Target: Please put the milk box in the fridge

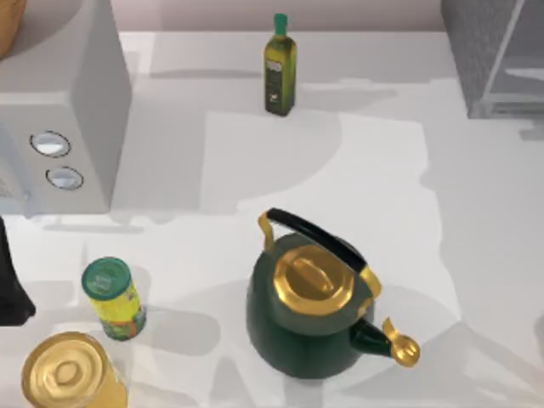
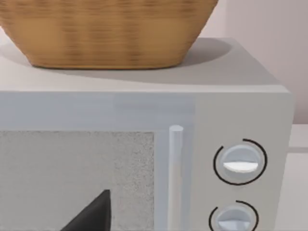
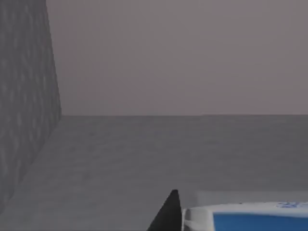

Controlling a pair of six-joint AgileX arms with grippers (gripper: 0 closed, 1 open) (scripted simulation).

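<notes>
The milk box [image 3: 250, 220] shows its blue-and-white top in the right wrist view. It is low over the grey floor inside the fridge [image 3: 24, 96]. My right gripper [image 3: 211, 219] is shut on it, with one black fingertip [image 3: 169, 211] pressed against the carton's side; the other side of the carton is hidden. In the top view the fridge [image 1: 489, 51] is the dark speckled cabinet at the far right corner. My left arm [image 1: 13, 289] is parked at the table's left edge.
A pale grey microwave [image 1: 59, 110] with two dials stands at the back left, a wicker basket [image 2: 106, 29] on top. An olive oil bottle [image 1: 280, 68] stands at the back centre. A green kettle [image 1: 314, 306], a green-lidded can [image 1: 113, 297] and a gold-lidded jar [image 1: 68, 374] are at the front.
</notes>
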